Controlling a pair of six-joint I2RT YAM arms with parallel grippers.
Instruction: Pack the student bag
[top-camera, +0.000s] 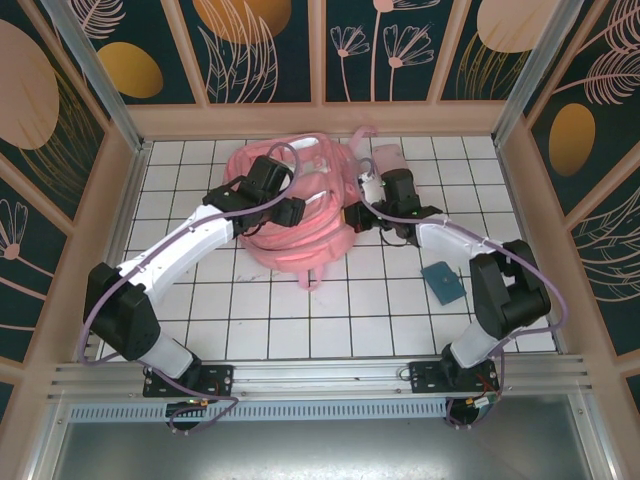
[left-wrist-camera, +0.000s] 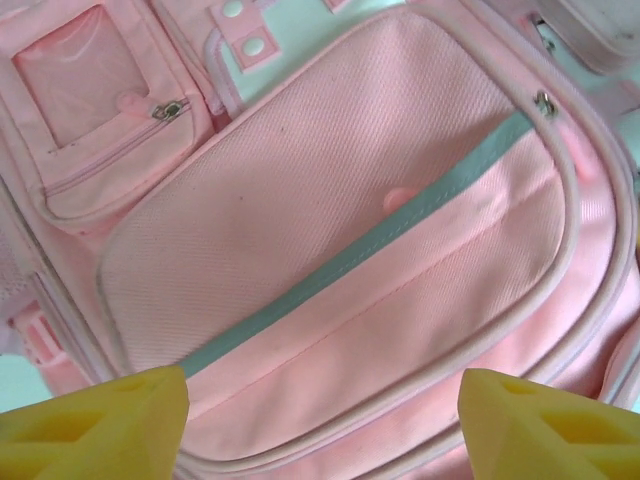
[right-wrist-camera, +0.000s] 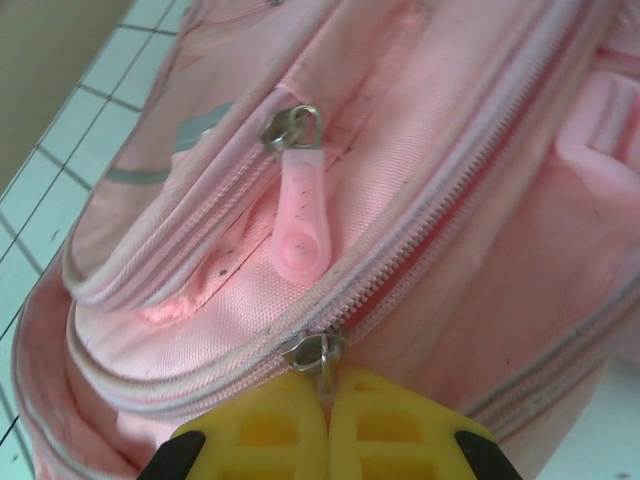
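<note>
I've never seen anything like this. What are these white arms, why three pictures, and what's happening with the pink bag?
These are two robot arms bolted at the table's near edge, each ending in a two-fingered claw. The wide picture comes from a camera fixed above and behind them. The two close-ups come from a small camera on each wrist, so the yellow fingers at the bottom belong to that claw. On the tiled table lies a big pink backpack, with a small flat blue item apart from it, near the right arm. The left claw hangs open over the backpack's front pocket, holding nothing. The right claw is shut, pinching a zipper pull on the backpack.
</note>
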